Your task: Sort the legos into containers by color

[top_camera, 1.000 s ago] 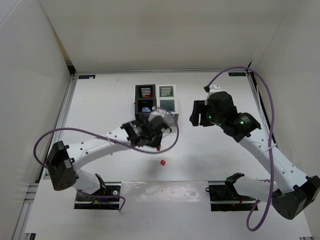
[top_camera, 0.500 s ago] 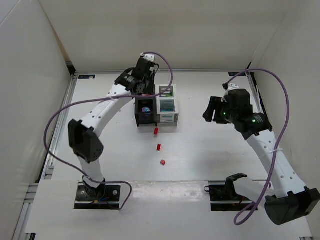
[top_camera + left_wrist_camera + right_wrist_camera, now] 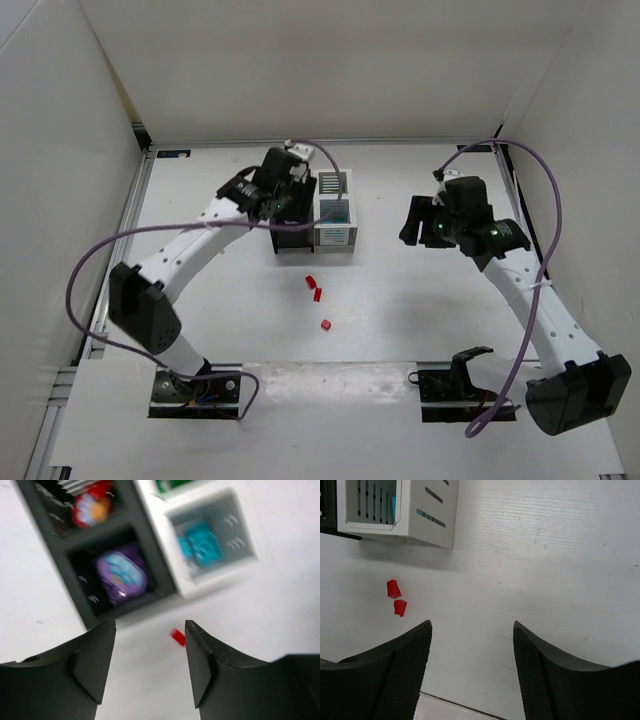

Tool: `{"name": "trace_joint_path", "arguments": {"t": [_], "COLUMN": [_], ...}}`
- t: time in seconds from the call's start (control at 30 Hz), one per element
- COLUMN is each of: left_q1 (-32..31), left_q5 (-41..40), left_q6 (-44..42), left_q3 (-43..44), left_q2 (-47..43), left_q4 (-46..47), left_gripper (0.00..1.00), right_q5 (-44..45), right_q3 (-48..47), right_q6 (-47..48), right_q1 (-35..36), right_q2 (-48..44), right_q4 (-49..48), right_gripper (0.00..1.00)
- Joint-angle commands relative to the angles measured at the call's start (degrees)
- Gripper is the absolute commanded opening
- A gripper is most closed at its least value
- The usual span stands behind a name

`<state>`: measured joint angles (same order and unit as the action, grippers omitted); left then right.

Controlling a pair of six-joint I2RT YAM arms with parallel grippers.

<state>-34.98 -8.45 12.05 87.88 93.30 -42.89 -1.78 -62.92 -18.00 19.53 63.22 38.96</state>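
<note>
Top external view: black bin (image 3: 290, 237) and white bin (image 3: 335, 222) stand side by side, touching, at mid-table (image 3: 430, 300).
Left gripper (image 3: 150, 625): jaws apart, nothing between them, hanging over the black bin's near edge.
Right gripper (image 3: 472, 627): jaws spread, empty, over bare table right of the white bin.
Black bin: purple piece (image 3: 120, 575) in the near compartment, red piece (image 3: 90, 507) in the next.
White bin: teal piece (image 3: 200, 542); green piece (image 3: 171, 483) beyond it.
Loose: 3 red legos (image 3: 319, 294) on the table, just in front of the bins.

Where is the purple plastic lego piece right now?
Left wrist view, left of centre: the purple piece sits in the black plastic bin's compartment beside the white bin's teal bricks.
</note>
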Motion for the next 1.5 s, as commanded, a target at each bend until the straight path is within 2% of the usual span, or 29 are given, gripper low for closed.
{"name": "trace_joint_path", "arguments": {"t": [0.0, 0.1, 0.23, 0.27, 0.3, 0.33, 0.5, 0.63, 0.67, 0.77, 1.3, 1.4, 1.47], "left_q1": [-4.04, -7.72, -13.26, -13.62, -13.62, -13.53, -14.06, -15.11, -15.46, -15.99, -17.49, -17.58, -17.49], "left_q5": [4.23, 5.55, 3.35, -1.0, -1.91, -3.4, -8.41, -13.78, -15.7, -17.04, -19.76, -20.73, -21.08], "left_q6": [3.91, 8.31, 12.63, 16.04, 17.72, 22.87, 30.12, 37.07, 40.99, 44.44, 51.14, 50.88, 51.05], "left_q3": [-9.51, -16.82, -22.47, -22.83, -23.1, -23.54, -23.89, -22.66, -23.01, -24.85, -25.21, -24.42, -23.45], "left_q2": [-8.56, -13.65, -13.5, -13.06, -10.44, -9.55, -3.22, 1.87, 2.41, 4.35, 10.24, 11.03, 11.03], "left_q4": [2.37, 3.43, 4.66, 4.84, 4.84, 4.92, 9.22, 8.19, 7.66, 9.66, 10.81, 9.77, 7.93], "left_gripper": [0.69, 0.7, 0.7, 0.7, 0.7, 0.7, 0.69, 0.67, 0.67, 0.66, 0.51, 0.44, 0.36], "right_q5": [-1.03, -0.86, -0.42, -0.24, -0.33, -0.33, 1.08, 1.08, 1.08, 0.64, -1.56, -1.3, -1.21], "right_q3": [-0.28, -0.54, -0.28, -0.1, -0.1, 0.07, 1.48, 2.88, 3.15, 4.2, 6.58, 6.84, 6.93], "right_q6": [0.42, 0.68, 0.69, 0.51, 0.16, 0.24, -0.37, -0.63, -0.63, -0.55, 0.33, 0.16, 0.25], "right_q1": [1.74, 3.49, 4.99, 5.17, 5.43, 5.69, 6.22, 5.43, 5.17, 4.29, 0.68, 0.77, 0.51], "right_q2": [1.81, 2.96, 3.57, 3.58, 3.66, 3.4, 2.26, 0.94, 0.42, -0.38, -3.1, -3.72, -4.24], "right_q4": [-2.49, -2.66, -2.4, -2.22, -1.96, -2.13, -1.43, -1.26, -1.52, -1.34, -0.2, 0.06, 0.15], "right_gripper": [0.69, 0.69, 0.69, 0.69, 0.69, 0.69, 0.69, 0.69, 0.69, 0.69, 0.69, 0.68, 0.68]}}
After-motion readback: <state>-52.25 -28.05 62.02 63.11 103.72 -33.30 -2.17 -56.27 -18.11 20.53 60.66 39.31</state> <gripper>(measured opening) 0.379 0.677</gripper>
